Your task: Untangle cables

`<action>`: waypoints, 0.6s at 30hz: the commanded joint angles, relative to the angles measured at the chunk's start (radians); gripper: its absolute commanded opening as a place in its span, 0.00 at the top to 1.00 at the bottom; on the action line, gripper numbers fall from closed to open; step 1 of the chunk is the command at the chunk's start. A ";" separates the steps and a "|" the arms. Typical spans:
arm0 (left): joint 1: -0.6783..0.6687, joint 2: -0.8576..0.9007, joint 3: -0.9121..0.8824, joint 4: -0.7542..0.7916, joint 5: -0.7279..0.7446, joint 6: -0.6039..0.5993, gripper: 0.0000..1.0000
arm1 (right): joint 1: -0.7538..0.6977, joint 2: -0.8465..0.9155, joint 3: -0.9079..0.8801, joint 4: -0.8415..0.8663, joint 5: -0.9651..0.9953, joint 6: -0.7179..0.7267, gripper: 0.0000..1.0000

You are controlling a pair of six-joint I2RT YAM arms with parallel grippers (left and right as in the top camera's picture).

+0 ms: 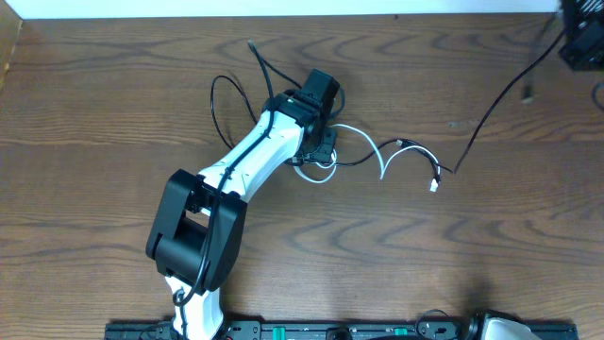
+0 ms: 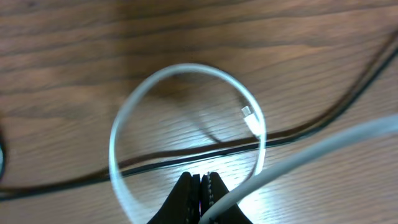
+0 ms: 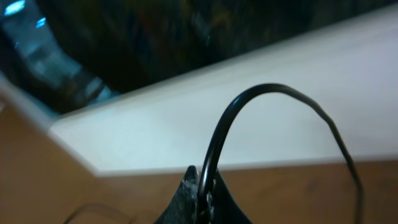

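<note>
The white cable (image 1: pixel 387 156) lies curled at the table's middle, and its plug (image 1: pixel 435 185) points to the front. My left gripper (image 1: pixel 323 156) is over its left end. In the left wrist view the left gripper (image 2: pixel 200 177) is shut, the white cable (image 2: pixel 311 152) runs out from between its fingers, and a white loop (image 2: pixel 186 67) lies below. The black cable (image 1: pixel 491 109) loops behind the left arm, crosses the white one and rises to the far right corner. There my right gripper (image 1: pixel 571 42) holds it. The right gripper (image 3: pixel 202 171) is shut on the black cable (image 3: pixel 267 87), which arches upward.
The left arm (image 1: pixel 245 161) stretches diagonally from the front rail (image 1: pixel 283 331) across the table. A black cable end (image 1: pixel 250 43) hangs from the right gripper. The white wall strip (image 1: pixel 283 8) borders the back, and the right arm's base (image 1: pixel 500 328) sits front right.
</note>
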 commanded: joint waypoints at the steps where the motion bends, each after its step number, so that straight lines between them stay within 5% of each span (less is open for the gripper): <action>1: 0.007 -0.013 0.008 -0.019 -0.056 -0.040 0.93 | -0.008 -0.006 0.021 0.054 0.153 0.013 0.99; 10: 0.007 -0.013 0.008 -0.026 -0.056 -0.040 0.93 | -0.106 -0.006 0.119 0.263 0.208 0.175 0.99; 18: 0.006 -0.013 0.008 -0.025 -0.056 -0.040 0.93 | -0.113 -0.002 0.217 0.120 0.180 0.160 0.99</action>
